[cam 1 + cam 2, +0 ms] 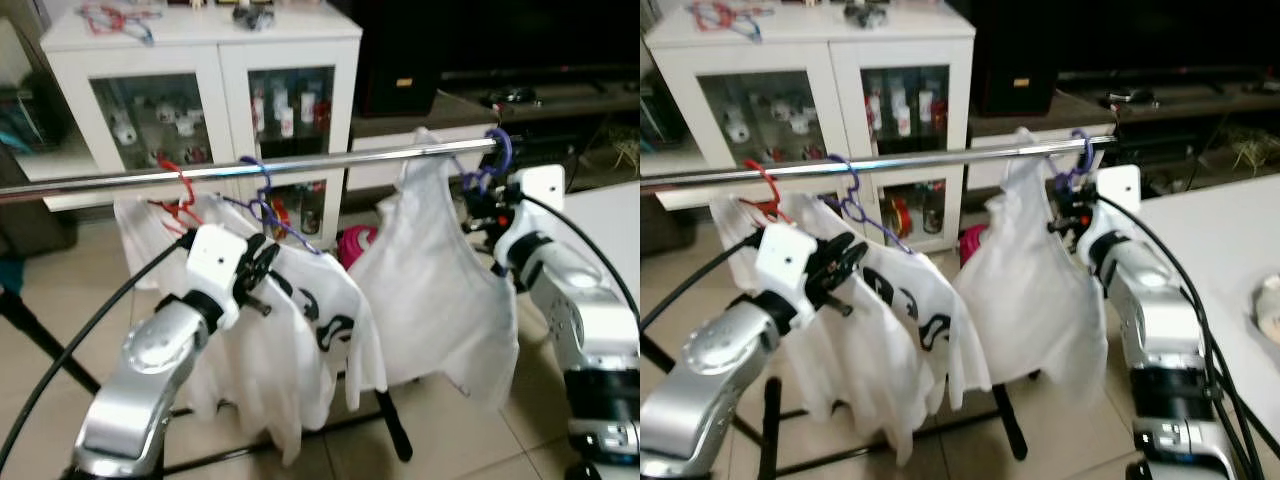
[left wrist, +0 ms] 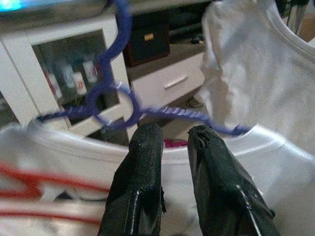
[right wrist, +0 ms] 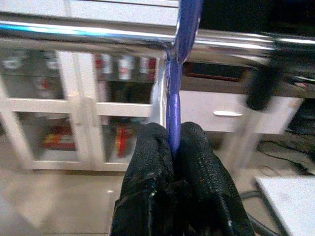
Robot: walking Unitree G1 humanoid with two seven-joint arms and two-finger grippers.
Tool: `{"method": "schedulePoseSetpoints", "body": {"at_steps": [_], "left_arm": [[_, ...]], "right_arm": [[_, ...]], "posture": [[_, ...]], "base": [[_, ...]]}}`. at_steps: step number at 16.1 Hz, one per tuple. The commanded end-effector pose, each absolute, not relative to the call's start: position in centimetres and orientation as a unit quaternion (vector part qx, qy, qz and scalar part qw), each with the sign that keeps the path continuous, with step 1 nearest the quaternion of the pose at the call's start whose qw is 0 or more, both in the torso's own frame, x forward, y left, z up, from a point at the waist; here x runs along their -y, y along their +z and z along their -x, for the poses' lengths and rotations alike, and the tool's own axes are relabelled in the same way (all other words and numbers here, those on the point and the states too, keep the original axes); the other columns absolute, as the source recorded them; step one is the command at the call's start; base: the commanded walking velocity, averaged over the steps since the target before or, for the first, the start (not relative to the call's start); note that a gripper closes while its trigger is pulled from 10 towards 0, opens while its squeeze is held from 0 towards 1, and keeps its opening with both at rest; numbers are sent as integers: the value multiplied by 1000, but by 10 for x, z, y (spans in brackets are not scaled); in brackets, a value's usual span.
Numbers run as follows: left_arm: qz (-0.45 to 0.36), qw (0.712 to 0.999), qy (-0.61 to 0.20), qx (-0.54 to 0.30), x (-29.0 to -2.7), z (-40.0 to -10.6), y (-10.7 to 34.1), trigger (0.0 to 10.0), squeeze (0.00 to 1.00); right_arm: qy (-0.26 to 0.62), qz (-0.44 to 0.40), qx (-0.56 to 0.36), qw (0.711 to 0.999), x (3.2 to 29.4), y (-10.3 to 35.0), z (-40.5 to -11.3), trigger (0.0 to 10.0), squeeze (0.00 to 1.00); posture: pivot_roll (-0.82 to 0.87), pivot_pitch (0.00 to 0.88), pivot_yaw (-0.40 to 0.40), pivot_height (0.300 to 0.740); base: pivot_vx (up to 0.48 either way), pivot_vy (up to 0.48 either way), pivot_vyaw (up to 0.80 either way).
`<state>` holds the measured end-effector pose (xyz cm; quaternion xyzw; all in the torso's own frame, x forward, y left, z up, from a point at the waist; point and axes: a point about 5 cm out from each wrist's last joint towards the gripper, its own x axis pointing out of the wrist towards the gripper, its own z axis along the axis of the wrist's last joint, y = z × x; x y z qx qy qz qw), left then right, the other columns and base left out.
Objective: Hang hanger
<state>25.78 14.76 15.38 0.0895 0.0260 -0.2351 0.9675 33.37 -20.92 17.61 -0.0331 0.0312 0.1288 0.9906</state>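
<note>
Your right gripper (image 3: 172, 147) is clamped on the purple hanger (image 3: 173, 105), whose hook already sits over the chrome rail (image 1: 300, 165) at its right end. Release remains. Your left gripper (image 2: 174, 142) hovers, fingers slightly apart.

left gripper (image 2: 174, 142) slightly parted, right gripper (image 3: 172, 142) clamped — both raised

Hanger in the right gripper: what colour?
Purple hanger, hooked over the rail, pinched by the right gripper; clearest in the right wrist view.
</note>
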Motion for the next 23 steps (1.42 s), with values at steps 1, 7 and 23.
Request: {"method": "schedulePoseSetpoints", "body": {"at_steps": [1, 7, 23], "left_arm": [[-90, 963, -254, -27, -145, -254, 155, 10000, 0], [-104, 921, -373, -45, -128, -242, 162, 10000, 0], [-124, 902, -406, -81, -124, -244, 163, 10000, 0]], "right_arm": [[139, 33, -1, 990, 209, 191, -339, 10000, 0], [177, 72, -39, 981, 196, 199, -372, 10000, 0], [220, 86, -180, 955, 165, 166, -398, 10000, 0]], "posture": [[58, 0, -44, 740], [63, 0, -46, 740], [82, 0, -44, 740]], "base": [[0, 0, 0], [0, 0, 0], [0, 0, 0]]}}
